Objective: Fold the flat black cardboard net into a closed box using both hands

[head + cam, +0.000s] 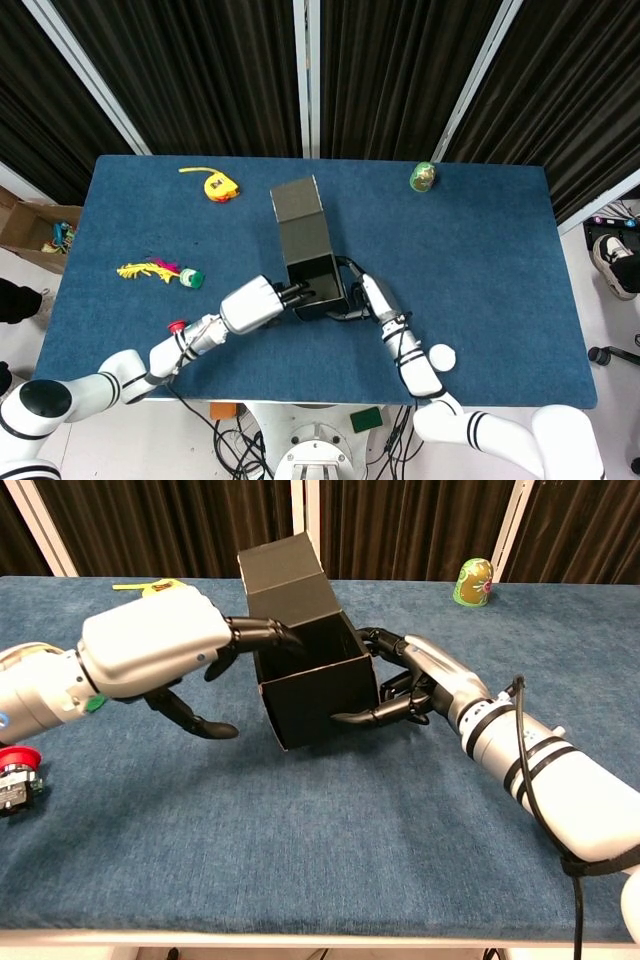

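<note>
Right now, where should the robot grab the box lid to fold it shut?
Probably the free far edge of the lid flap, reached from the left, behind the black box. The flap stands up from the back wall with nothing touching it. The left hand is nearest, its fingers at the left rim, while the right hand holds the right wall and front, steadying the box.

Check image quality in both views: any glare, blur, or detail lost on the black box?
Head view: even light, sharp, black cardboard box interior nearly featureless. Chest view: sharp, soft sheen on the white left hand, box panels distinguishable, dark fingers blend into the box rim.
</note>
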